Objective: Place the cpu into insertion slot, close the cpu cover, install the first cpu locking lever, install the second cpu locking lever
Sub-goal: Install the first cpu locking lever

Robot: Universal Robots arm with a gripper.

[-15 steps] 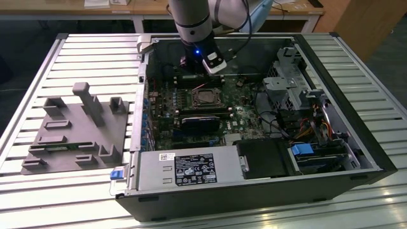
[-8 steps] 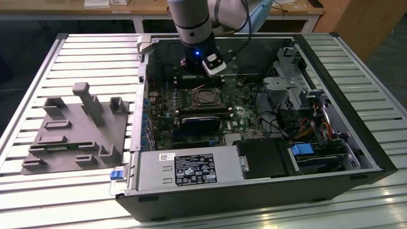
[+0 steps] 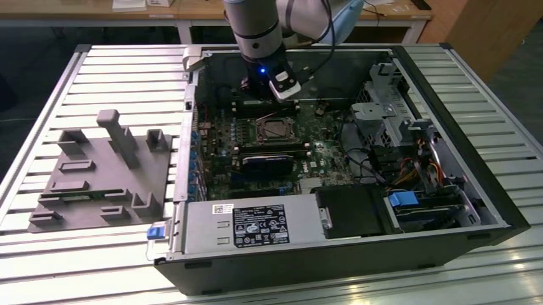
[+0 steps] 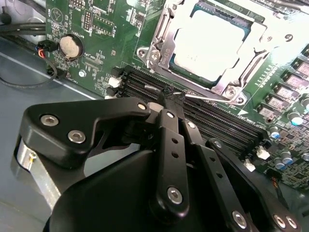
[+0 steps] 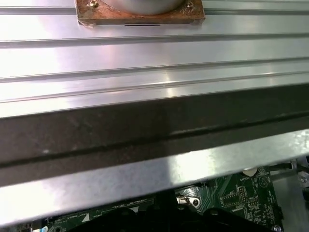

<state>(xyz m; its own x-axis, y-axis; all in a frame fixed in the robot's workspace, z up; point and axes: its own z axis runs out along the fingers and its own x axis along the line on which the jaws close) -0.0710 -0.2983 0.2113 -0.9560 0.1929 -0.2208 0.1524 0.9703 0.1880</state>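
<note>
1. Already seated, the cpu [image 4: 212, 43] lies flat in the insertion slot [image 3: 276, 129], near the middle of the green circuit board [image 4: 96, 29]. Its dull metal top shows through the window of the cpu cover [image 4: 161, 36].
2. The cpu cover lies down over the chip, its silver frame flat on all the sides I can see.
3. A thin locking lever [image 4: 205, 96] runs along the socket's edge, between the cover and the long black memory slots [image 4: 217, 121].
4. My gripper [image 4: 170, 98] has its jaws drawn together, tips right at that lever rod. I cannot tell whether they pinch the rod or only press on it.
5. I judge that placing and covering are done and the first lever is the step in hand. I see no sign that it is latched.
6. That step, as I read it, calls for a steady push down and sideways to tuck the rod under its catch. The tips must not slip onto the memory slots just beside it.
7. The arm [image 3: 254, 32] reaches down into the open computer case [image 3: 339, 254], which lies on a slatted table [image 3: 51, 267]. A grey fixture plate [image 3: 102, 171] sits beside the case, at the exterior view's left.
</note>
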